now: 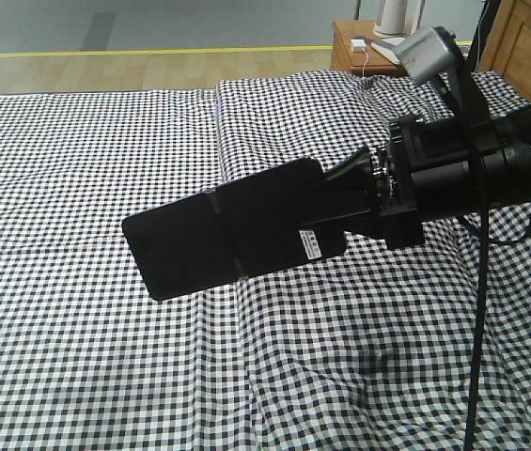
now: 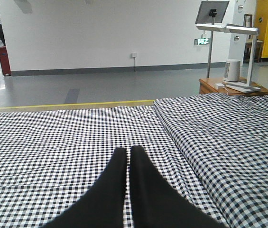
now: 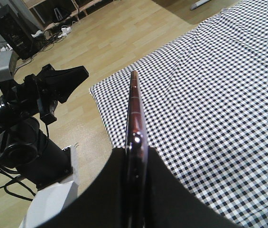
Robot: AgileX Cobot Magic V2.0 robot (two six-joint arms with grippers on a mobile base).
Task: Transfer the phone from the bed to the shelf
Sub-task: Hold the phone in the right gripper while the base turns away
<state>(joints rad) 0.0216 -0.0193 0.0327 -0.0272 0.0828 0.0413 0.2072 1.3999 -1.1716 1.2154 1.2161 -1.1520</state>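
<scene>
The phone (image 1: 218,235) is a thin black glossy slab with a line across its middle and a white sticker (image 1: 310,246) near one end. It is held on edge in the air above the checked bed (image 1: 77,150). My right gripper (image 1: 329,211) is shut on its sticker end. In the right wrist view the phone (image 3: 134,109) stands edge-on, pinkish, clamped between the two black fingers (image 3: 117,180). My left gripper (image 2: 127,151) is shut and empty, over the wood floor beside the bed. The shelf is out of view.
A reddish-brown bedside table (image 1: 359,47) with a white lamp (image 2: 233,71) stands past the bed's far right corner. A wooden panel (image 1: 528,42) rises at the right. My left arm (image 3: 34,95) and the white base (image 3: 53,199) are over wood floor beside the bed edge.
</scene>
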